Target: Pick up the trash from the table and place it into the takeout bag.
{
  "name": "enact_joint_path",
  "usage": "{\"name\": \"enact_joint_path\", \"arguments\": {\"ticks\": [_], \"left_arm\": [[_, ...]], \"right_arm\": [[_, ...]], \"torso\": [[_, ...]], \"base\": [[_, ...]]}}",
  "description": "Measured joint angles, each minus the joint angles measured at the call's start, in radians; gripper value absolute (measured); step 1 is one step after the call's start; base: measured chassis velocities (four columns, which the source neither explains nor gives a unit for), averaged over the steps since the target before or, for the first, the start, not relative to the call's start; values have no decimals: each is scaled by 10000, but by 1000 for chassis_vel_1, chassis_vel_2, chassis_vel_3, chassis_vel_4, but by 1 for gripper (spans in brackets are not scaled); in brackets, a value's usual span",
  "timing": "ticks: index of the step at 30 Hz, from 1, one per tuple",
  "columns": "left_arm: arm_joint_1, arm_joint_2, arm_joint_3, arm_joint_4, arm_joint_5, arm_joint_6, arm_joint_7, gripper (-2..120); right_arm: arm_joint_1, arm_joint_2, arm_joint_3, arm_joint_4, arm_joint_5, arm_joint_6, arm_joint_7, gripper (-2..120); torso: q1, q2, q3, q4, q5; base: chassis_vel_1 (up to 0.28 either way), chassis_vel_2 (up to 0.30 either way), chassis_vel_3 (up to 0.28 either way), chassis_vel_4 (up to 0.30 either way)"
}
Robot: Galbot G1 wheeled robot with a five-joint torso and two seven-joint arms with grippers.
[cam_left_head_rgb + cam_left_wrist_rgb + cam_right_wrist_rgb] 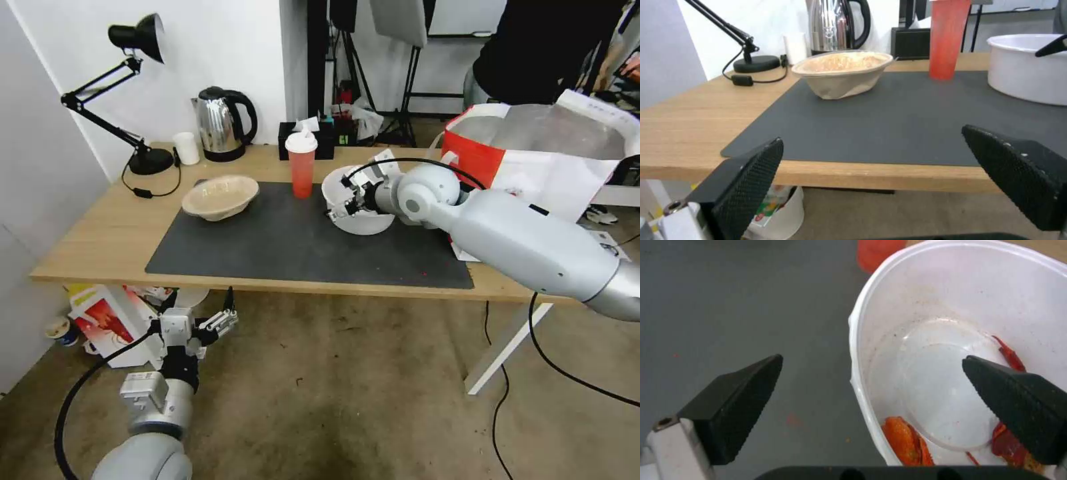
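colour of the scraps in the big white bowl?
Red-orange scraps in the white bowl; right wrist view shows them best.

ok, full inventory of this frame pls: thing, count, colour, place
bowl: 1, white, red scraps inside, mat right
cup: 1, red, white lid, mat back
pulp bowl: 1, beige, mat left
takeout bag: 1, red-white, table right end
table: 1, light wood
mat: 1, dark grey
kettle: 1, steel, back
lamp: 1, black, back left
small cup: 1, white, beside kettle
tissue box: 1, black, back
right gripper: open, straddling bowl rim
left gripper: open, below table's front edge
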Motion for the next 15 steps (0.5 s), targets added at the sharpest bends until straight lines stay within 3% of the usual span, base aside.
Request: {"name": "enact_joint_path", "arguments": {"ticks": [10, 15], "left_arm": [[18, -33, 17, 53, -8, -11, -46, 100], [2, -40, 18, 53, -9, -13, -68, 100]], "right_arm": [[-15, -123, -66, -110, -81, -7, -341, 100], [230, -265, -242, -345, -621, -13, -1280, 100]], "torso": [[0, 0, 0, 1, -1], [0, 0, 0, 0, -1]], "base": [[0, 0, 0, 0], [0, 0, 0, 0]]}}
